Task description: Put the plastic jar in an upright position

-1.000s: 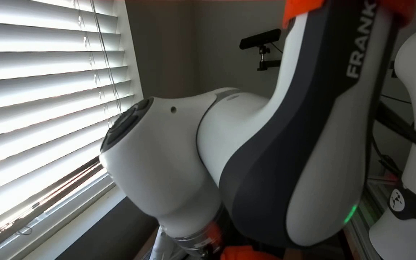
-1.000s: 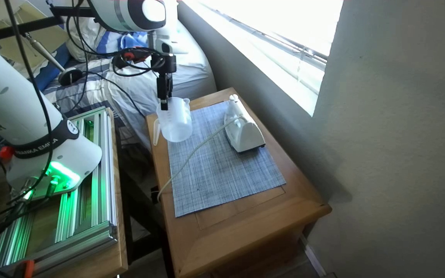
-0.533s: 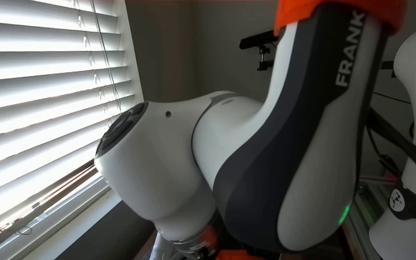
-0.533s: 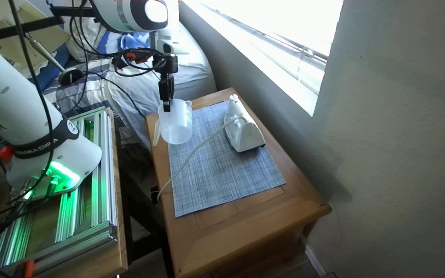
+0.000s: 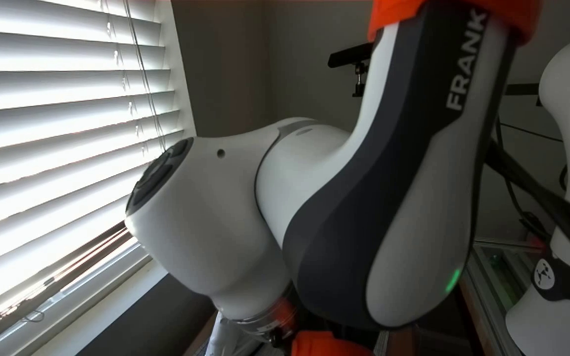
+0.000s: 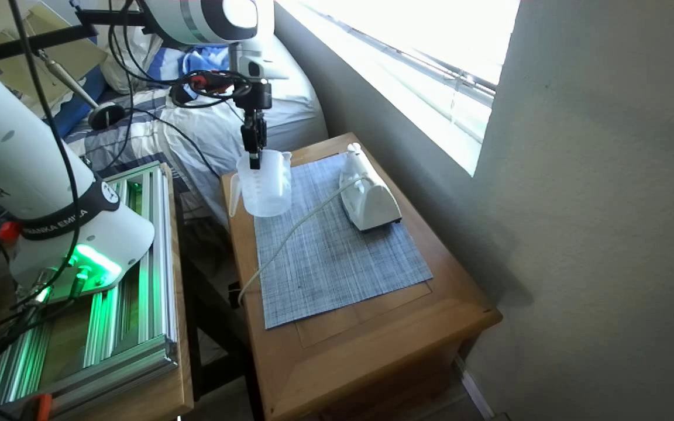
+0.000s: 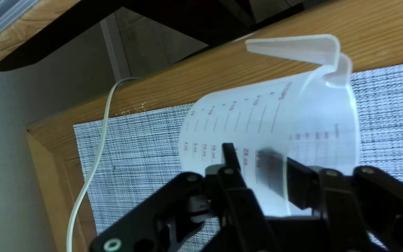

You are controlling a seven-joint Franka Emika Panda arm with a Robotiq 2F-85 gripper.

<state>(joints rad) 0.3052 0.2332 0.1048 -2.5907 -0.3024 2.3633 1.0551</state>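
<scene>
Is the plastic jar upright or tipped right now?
Tipped: the wrist view, looking down, shows the printed side wall of the plastic jar, its mouth turned mostly sideways.

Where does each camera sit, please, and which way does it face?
An exterior view: close to the arm, looking past it toward the window; arm and base show.
An exterior view: raised, looking down at plastic jar, iron and placemat; arm, base, gripper show.
Wrist view: by the gripper, looking down at jar and placemat; two fingers show.
Both exterior views share arm, base and window.
</scene>
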